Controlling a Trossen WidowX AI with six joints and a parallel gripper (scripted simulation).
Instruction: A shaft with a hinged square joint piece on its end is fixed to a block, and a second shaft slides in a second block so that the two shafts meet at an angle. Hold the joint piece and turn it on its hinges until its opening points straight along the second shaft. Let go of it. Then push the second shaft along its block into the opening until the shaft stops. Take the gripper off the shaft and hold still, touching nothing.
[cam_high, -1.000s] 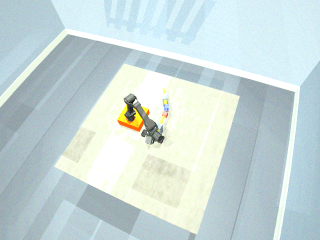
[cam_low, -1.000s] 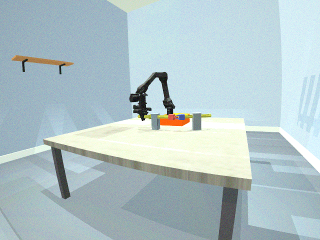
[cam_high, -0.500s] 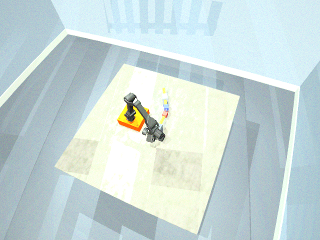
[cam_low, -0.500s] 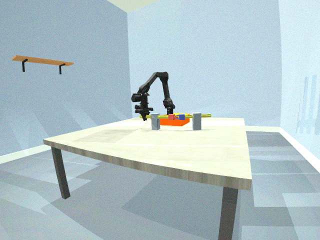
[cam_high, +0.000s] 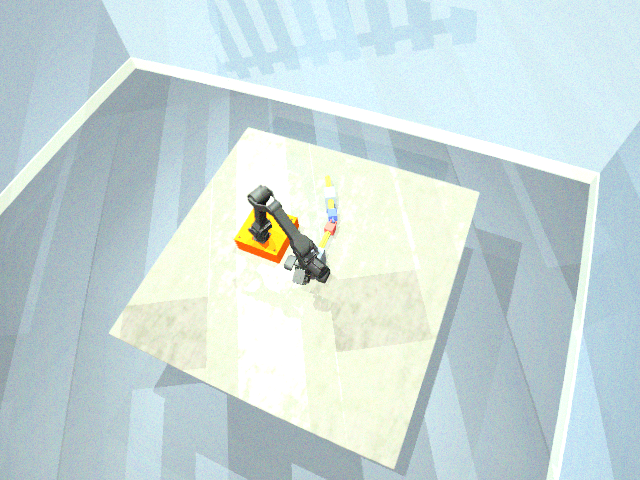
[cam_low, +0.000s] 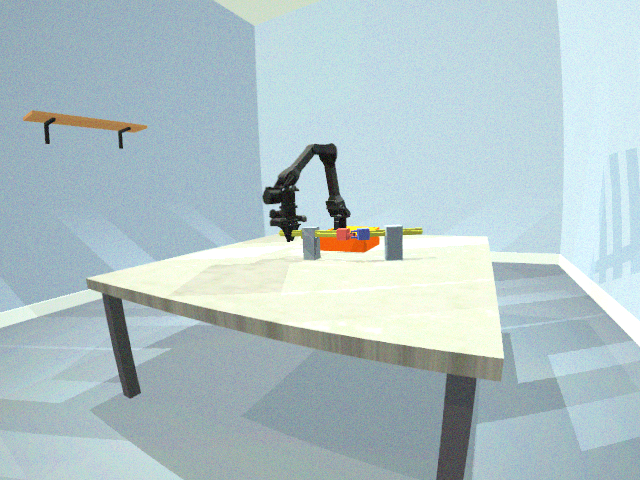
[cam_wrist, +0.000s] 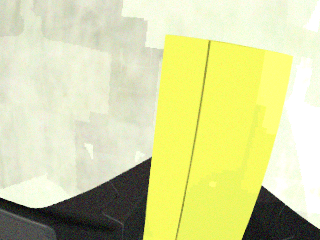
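Fingers (cam_low: 289, 237) clamped on the outer end of the yellow second shaft (cam_wrist: 214, 160), which runs through the near grey block (cam_low: 311, 242) on the desk (cam_low: 361, 310) toward the red joint piece (cam_low: 342, 234). Judged at the pushing step or its end; next, release and lift away. No readable writing or labels.

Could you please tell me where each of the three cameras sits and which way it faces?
Top: high above, tilted down at the table; the whole arm on its orange base shows.
Exterior: low in the room, off the table's far side, looking level across it; the whole arm shows.
Wrist: on the gripper, looking down on the yellow shaft it grips; dark finger parts show.
All three share the yellow shaft.
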